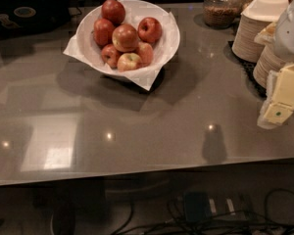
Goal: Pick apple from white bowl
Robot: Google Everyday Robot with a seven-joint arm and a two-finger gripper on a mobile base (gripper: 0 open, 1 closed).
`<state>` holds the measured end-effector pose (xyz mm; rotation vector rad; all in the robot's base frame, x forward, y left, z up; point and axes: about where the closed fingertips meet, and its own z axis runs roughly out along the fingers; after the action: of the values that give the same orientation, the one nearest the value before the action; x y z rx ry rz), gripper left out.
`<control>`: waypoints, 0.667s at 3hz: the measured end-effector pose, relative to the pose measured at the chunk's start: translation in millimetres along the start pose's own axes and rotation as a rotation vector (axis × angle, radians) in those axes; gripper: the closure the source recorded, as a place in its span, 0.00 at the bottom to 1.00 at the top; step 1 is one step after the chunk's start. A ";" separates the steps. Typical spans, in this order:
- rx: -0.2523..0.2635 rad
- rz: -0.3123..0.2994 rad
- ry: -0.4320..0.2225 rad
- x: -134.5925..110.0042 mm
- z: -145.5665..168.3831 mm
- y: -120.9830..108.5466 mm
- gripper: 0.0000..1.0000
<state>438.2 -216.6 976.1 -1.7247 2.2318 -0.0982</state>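
The white bowl (169,42) stands on the grey counter (137,126) at the back, left of centre. It is lined with white paper whose corners stick out over the rim. Several red apples (125,37) are piled inside it, one yellowish-red apple (129,61) at the front. My gripper (283,98), pale yellow on a white arm, hangs at the right edge of the view, well to the right of the bowl and nearer than it, above the counter. It holds nothing that I can see.
Stacks of pale disposable plates (252,35) stand at the back right, just behind the gripper. A glass jar (220,6) stands behind them. A black device (24,13) sits at the back left. Cables (210,214) lie on the floor below the counter's front edge.
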 end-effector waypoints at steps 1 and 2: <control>0.010 -0.001 -0.008 -2.8 -0.2 -1.9 0.00; 0.032 0.020 -0.077 -15.4 7.0 -14.8 0.00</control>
<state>457.4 -205.0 976.3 -1.6606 2.1799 -0.0616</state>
